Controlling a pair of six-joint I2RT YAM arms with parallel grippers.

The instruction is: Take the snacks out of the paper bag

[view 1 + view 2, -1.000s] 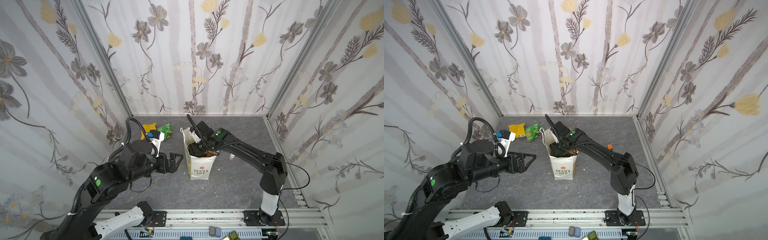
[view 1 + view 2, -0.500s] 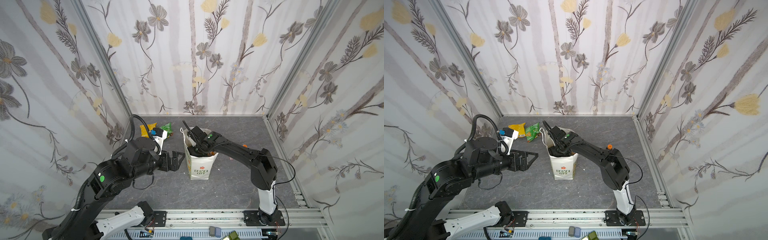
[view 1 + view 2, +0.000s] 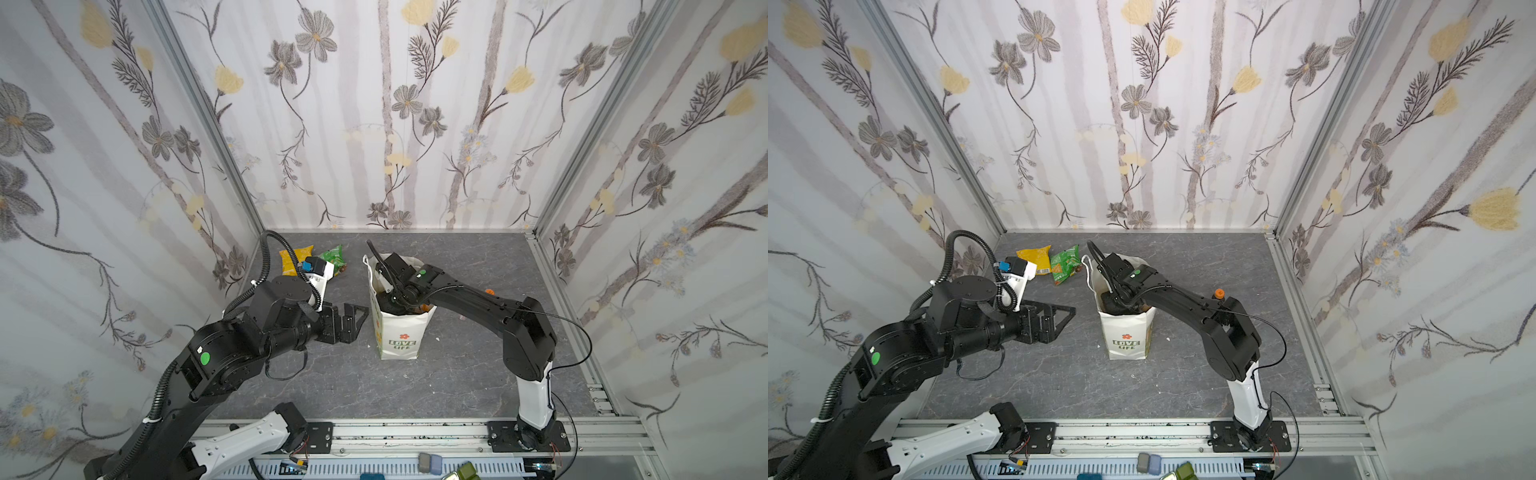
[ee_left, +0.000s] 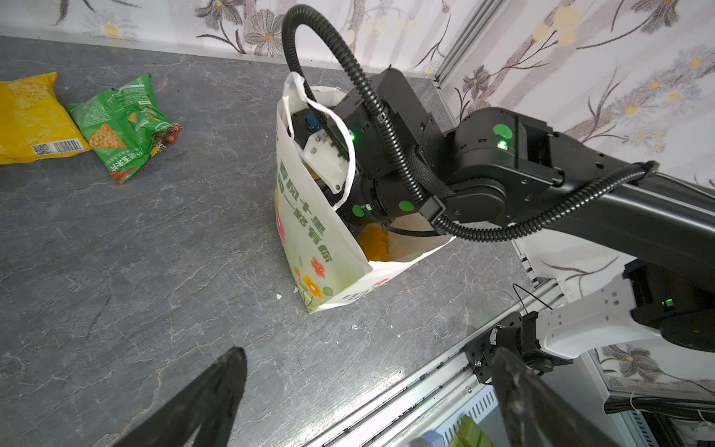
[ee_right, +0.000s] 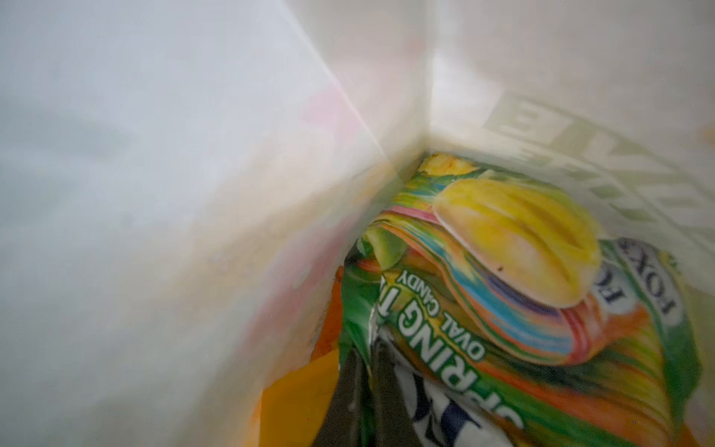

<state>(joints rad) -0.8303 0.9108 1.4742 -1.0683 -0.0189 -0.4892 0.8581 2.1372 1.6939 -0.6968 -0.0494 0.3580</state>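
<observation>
The white paper bag [image 3: 399, 340] [image 3: 1127, 336] [image 4: 309, 232] stands upright mid-table with "LOVE LIFE" print. My right arm reaches down into its mouth, so in both top views its jaws are hidden. In the right wrist view my right gripper [image 5: 367, 360] is shut on the green edge of the yellow-green "FOXS" packet [image 5: 522, 290], and an orange packet [image 5: 298, 402] lies beside it. A yellow packet [image 3: 296, 257] [image 4: 27, 116] and a green packet [image 3: 334, 258] [image 4: 124, 124] lie on the table behind-left of the bag. My left gripper [image 3: 353, 320] [image 4: 367, 354] hangs open and empty just left of the bag.
A small bottle with an orange cap [image 3: 1219, 294] stands on the table behind my right arm. The bag's cord handle [image 4: 344, 127] loops over the right wrist. Flowered walls close the table on three sides, and a metal rail [image 3: 415, 432] runs along the front.
My right gripper went deeper into the bag and closed on the FOXS packet. My left arm shifted slightly toward the bag, staying open.
</observation>
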